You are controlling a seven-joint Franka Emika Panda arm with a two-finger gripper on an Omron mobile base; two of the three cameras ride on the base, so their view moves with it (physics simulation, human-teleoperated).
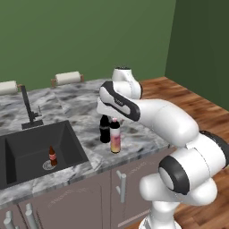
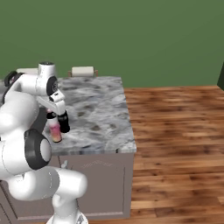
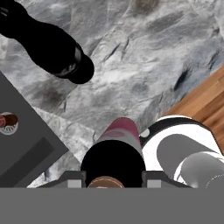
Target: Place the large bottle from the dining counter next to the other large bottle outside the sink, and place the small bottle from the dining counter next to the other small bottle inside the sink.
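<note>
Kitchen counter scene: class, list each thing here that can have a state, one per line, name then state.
large bottle: upright just above the counter, jaws closed around its top
other large bottle: upright beside it, outside the sink
other small bottle: upright inside the sink
sink: dry, faucet not running
gripper: shut on the large bottle

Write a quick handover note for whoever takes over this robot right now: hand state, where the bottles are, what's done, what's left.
Hand: shut on the large bottle, which is held upright just above the counter right of the sink.
The other large bottle stands right beside it.
The other small bottle stands in the sink basin.
Done: large bottle brought next to its match outside the sink.
Left: lower the large bottle onto the counter, let go and back away, then put the small bottle in the sink by the other small one.
</note>
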